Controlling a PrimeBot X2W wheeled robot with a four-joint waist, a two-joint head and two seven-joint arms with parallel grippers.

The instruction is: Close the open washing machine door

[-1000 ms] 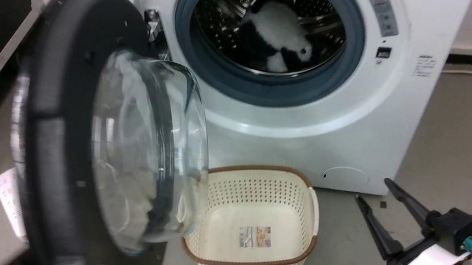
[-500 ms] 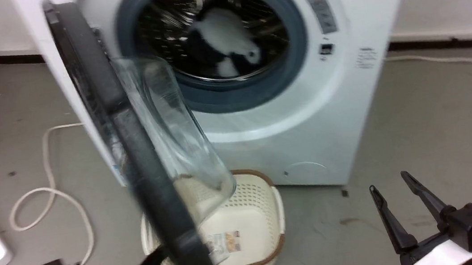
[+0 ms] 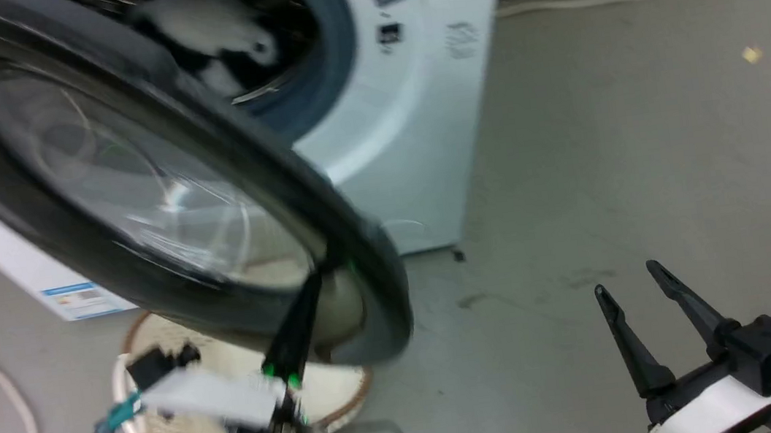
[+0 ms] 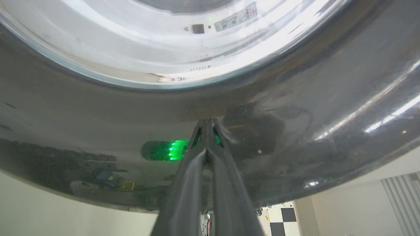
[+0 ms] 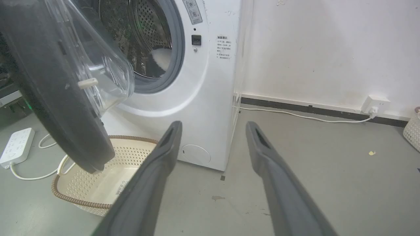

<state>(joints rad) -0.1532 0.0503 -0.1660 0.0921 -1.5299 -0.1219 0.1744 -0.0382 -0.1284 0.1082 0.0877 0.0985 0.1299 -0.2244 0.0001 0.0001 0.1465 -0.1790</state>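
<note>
1. Fingertips [image 4: 197, 154] of the left jaws, pressed together and holding nothing, touch the glossy black rim of the door [image 3: 132, 189].
2. Right jaws are spread wide and empty, fingers [image 5: 164, 154] above the floor [image 3: 645, 177], well apart from the door.
3. Door hangs part-open, swung out from the washer [image 3: 405, 133], glass bowl facing the drum.
4. Basket [image 5: 78, 183] sits on the floor beneath the door's lower edge.
</note>
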